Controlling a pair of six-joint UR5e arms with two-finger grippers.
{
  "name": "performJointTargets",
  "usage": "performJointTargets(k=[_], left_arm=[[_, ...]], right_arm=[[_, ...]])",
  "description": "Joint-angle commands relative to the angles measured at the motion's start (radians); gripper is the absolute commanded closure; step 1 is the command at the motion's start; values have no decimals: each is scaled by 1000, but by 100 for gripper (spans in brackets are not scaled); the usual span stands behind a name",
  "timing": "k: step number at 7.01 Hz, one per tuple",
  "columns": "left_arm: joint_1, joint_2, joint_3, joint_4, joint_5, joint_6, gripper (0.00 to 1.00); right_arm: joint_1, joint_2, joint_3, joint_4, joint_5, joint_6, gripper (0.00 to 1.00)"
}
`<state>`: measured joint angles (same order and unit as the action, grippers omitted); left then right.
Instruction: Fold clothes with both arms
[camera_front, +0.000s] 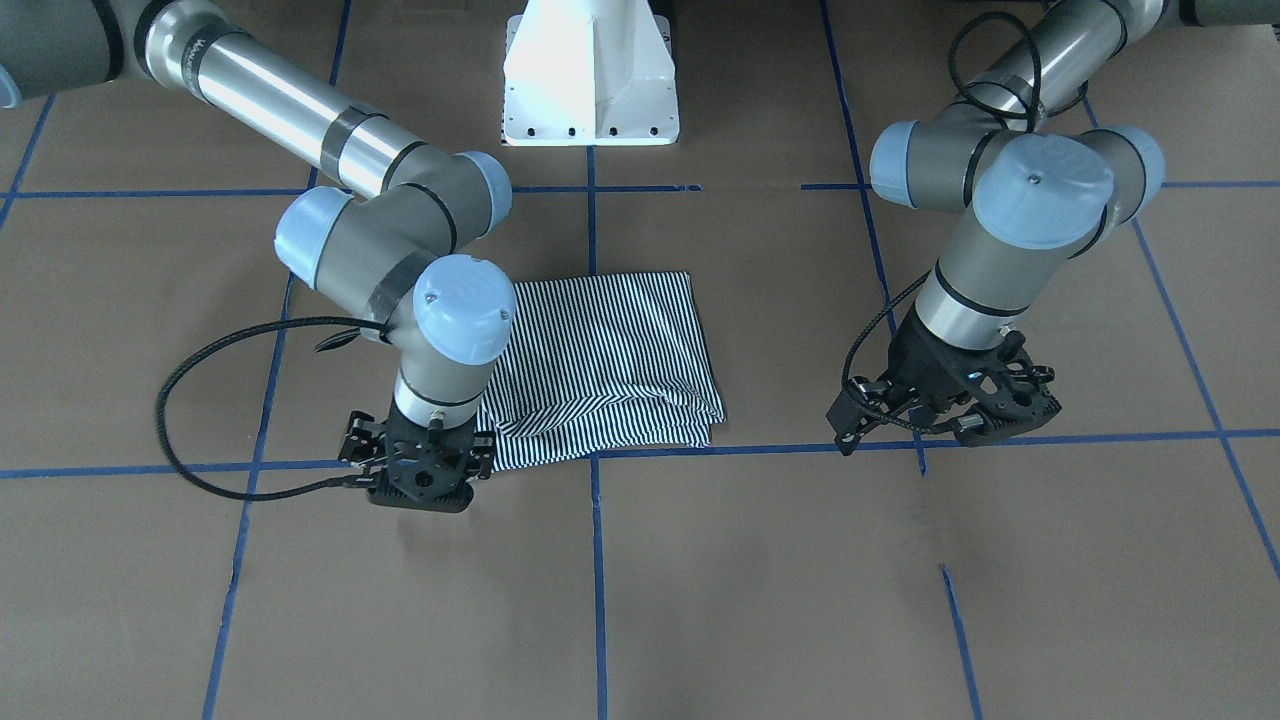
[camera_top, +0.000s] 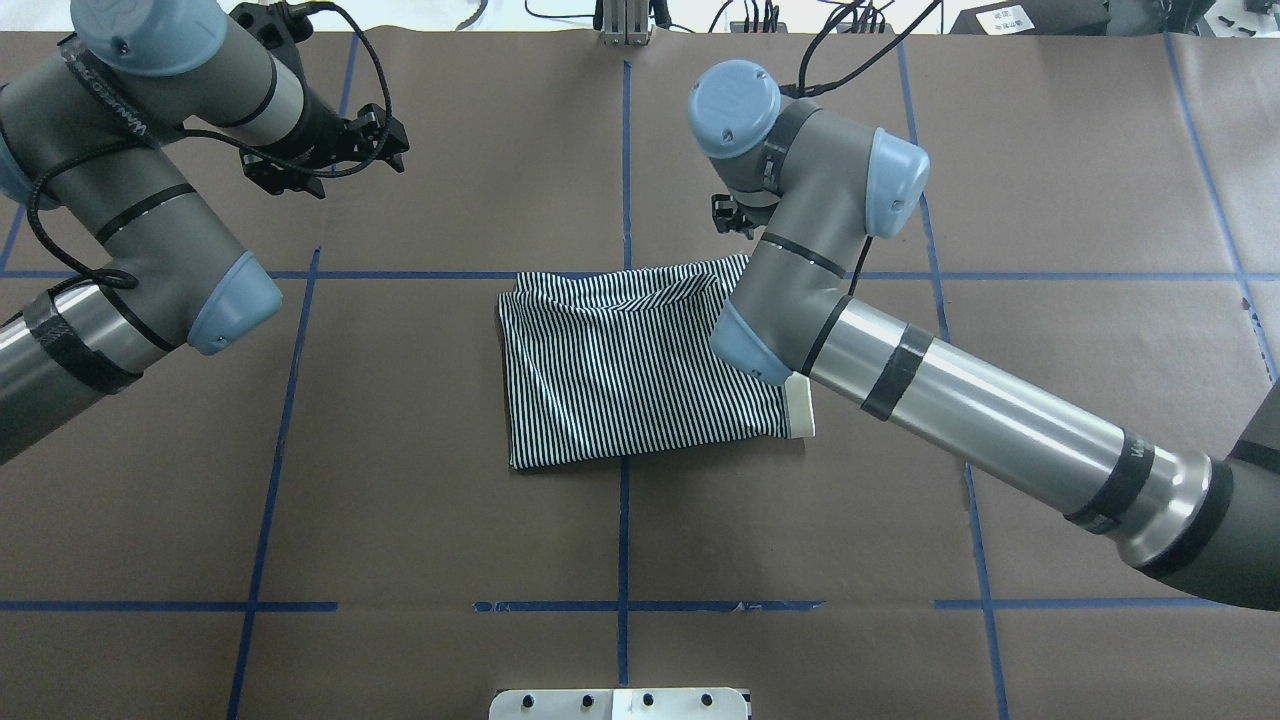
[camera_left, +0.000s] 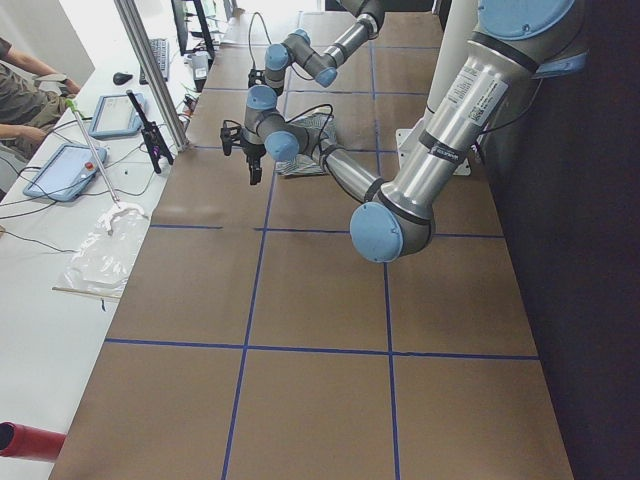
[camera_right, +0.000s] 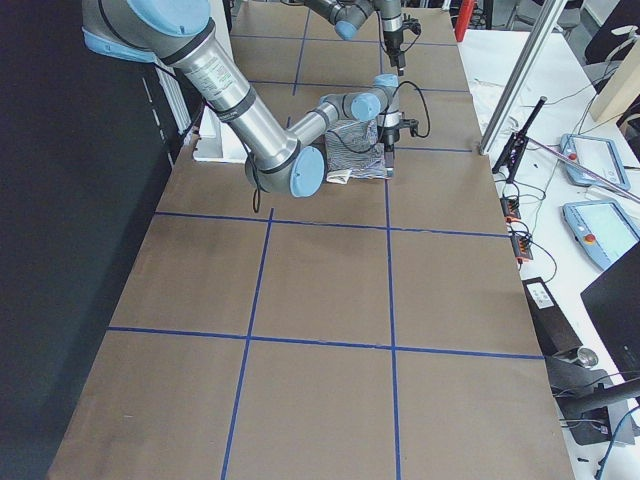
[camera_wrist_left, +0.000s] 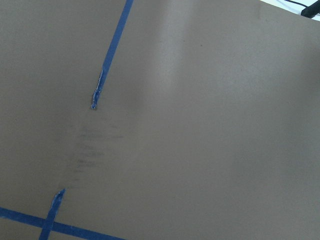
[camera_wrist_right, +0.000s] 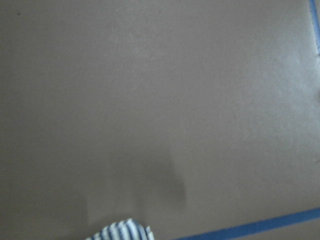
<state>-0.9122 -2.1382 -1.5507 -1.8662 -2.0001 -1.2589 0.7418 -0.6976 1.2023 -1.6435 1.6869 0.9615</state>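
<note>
The clothes are one navy-and-white striped shirt (camera_front: 600, 350), lying folded into a flat rectangle in the middle of the table. Its cream collar (camera_top: 800, 405) peeks out beside my right arm. My right gripper (camera_front: 420, 495) points down just off the shirt's far corner with its linkages spread open and no cloth in it. The right wrist view shows only a striped corner (camera_wrist_right: 120, 231) at its bottom edge. My left gripper (camera_front: 950, 430) hangs tilted over bare table well away from the shirt, also open and holding nothing. The overhead view shows the left gripper (camera_top: 325, 160) at the far left.
Brown paper with a blue tape grid (camera_top: 624, 500) covers the table. The white pedestal base (camera_front: 590, 80) stands on the robot's side. Benches with tablets (camera_left: 65, 170) and cables run along the table's far edge, and a person's arm (camera_left: 20, 85) rests there.
</note>
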Motion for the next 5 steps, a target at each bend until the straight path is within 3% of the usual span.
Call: performJointTargets(k=[1, 3, 4, 5], left_arm=[[-26, -3, -2, -4, -2, 1, 0], [-78, 18, -34, 8, -2, 205, 0], [-129, 99, -90, 9, -44, 333, 0], [-222, 165, -115, 12, -148, 516, 0]], right_arm=[[108, -22, -12, 36, 77, -134, 0], [261, -112, 67, 39, 276, -312, 0], [357, -207, 139, 37, 372, -419, 0], [466, -306, 179, 39, 486, -569, 0]])
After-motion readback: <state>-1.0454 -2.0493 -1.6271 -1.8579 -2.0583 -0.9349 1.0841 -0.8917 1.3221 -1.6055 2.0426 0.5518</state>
